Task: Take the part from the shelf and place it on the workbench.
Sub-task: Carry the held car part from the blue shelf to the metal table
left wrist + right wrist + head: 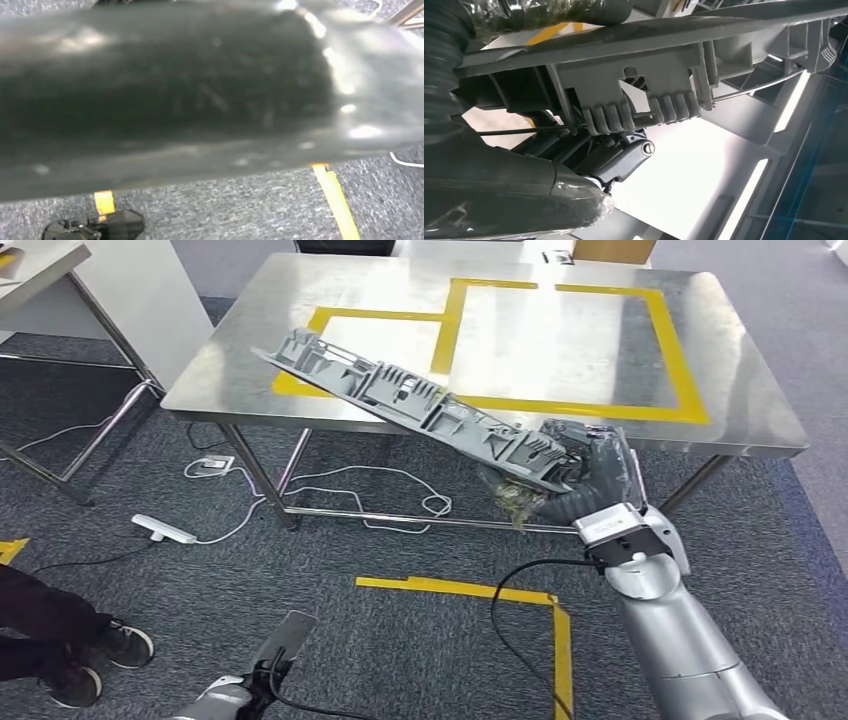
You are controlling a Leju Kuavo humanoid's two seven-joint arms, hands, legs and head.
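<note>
Head view: right hand (590, 465) is gripping the long grey part (420, 405) by its lower-right end, with the far end reaching up-left over the steel workbench (760, 410) and its yellow tape outline (690, 390). It's probably tilted because it's held at one end. Left arm, bottom centre, is hanging low.

Left wrist view: a blurred dark surface is blocking the shot, with carpet (250, 205) below; can't tell the left hand's state.

Right wrist view: fingers (624, 160) are gripping the part's end from both sides.

No text, label, brand, number or sign can be read on anything in these views.
</note>
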